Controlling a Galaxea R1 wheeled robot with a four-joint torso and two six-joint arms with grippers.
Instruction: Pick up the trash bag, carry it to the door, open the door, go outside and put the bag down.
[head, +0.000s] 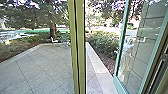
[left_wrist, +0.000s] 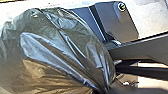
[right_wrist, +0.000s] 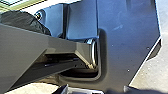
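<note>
Green, a post (head: 77, 47) stands before the paved yard (head: 37, 72) in the head view, a person (head: 126, 56) showing in the glass door (head: 121, 86). In the left wrist view, the left gripper (left_wrist: 101, 91) clenches the dark trash bag (left_wrist: 67, 47) where its folds gather. In the right wrist view, I can't tell how the right gripper (right_wrist: 113, 90) stands.

Creased, glossy plastic is seen in the trash bag (left_wrist: 67, 47); a matt, stone-like finish is shown by the paving (head: 40, 68).
</note>
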